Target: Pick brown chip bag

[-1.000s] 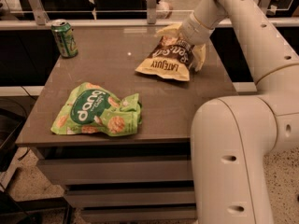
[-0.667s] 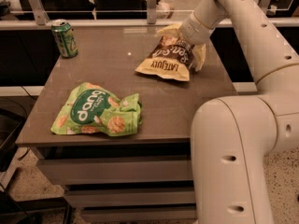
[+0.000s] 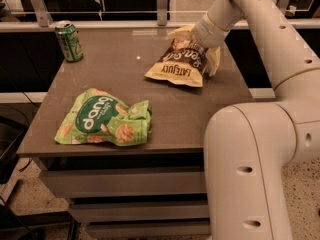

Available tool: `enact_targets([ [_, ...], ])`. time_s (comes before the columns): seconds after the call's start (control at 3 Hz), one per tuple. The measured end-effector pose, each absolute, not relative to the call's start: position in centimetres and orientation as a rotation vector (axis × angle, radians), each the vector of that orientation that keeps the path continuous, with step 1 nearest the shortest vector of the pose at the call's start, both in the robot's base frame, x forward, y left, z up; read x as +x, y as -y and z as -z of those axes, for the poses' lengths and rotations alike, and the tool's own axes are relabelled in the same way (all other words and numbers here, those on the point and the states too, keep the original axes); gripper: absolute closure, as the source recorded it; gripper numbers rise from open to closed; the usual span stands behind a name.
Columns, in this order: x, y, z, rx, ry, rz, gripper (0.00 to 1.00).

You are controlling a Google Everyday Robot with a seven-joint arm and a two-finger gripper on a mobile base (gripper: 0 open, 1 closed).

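— What's on the table point(image 3: 170, 121)?
— 1 can point(image 3: 69, 42), 1 green bag point(image 3: 102, 118), then the brown chip bag point(image 3: 182, 64) at the far right: dark middle, white script, tan ends.
— The gripper point(image 3: 201, 35)?
— At the bag's far end; whether it grips, I cannot tell.

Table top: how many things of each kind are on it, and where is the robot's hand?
Snack bags: 2, brown bag and green bag
Drink cans: 1, green can
Total: 3
Hand: at the brown bag's far end.
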State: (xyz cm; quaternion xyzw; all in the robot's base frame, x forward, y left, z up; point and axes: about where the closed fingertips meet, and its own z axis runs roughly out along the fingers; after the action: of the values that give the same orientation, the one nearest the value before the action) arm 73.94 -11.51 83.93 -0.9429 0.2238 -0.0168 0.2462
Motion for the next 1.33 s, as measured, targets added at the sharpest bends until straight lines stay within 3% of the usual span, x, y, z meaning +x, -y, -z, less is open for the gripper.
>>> enact_targets([
  [0.33,73.93,11.51,-83.95,-2.572,-0.611,0.046,0.0],
  [1.0,73.93,11.51,-84.24,-2.573,-0.61,0.046,0.4],
  [1.33,73.91,11.52,-84.28,-2.573,-0.61,0.046,0.39],
])
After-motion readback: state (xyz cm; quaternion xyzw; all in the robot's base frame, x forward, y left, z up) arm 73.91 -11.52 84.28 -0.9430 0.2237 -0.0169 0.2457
